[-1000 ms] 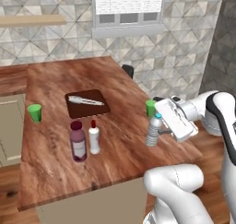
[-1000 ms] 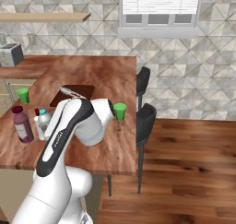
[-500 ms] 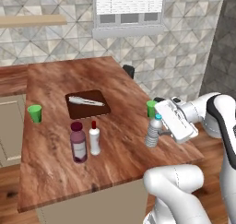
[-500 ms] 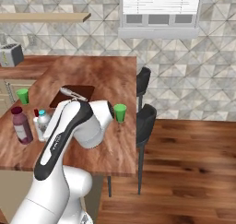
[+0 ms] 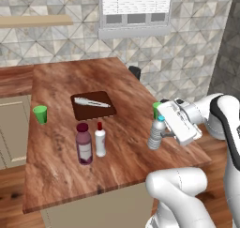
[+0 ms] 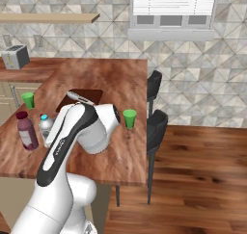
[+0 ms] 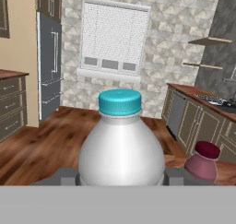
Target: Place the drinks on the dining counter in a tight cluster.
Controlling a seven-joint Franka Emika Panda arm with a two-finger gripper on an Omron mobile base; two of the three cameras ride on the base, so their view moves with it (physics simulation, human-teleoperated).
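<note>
Left base view: gripper point(image 5: 161, 132) at centre right, jaws closed on clear bottle point(image 5: 155, 133) with blue cap, held over wood counter point(image 5: 56, 163). Purple bottle point(image 5: 84, 143) and white bottle point(image 5: 100, 140) stand just beside each other, left of centre; carried bottle well apart from pair. Risk: swing topples slim white bottle.

Right base view: clear bottle point(image 6: 45, 127) at left edge, near purple bottle point(image 6: 27, 131); clear bottle hides white one. Risk: unseen contact.

Hand view: clear bottle point(image 7: 121, 144) between fingertips point(image 7: 63, 176), purple cap lower right. Risk: grip low on body, bottle tips on release.
</note>
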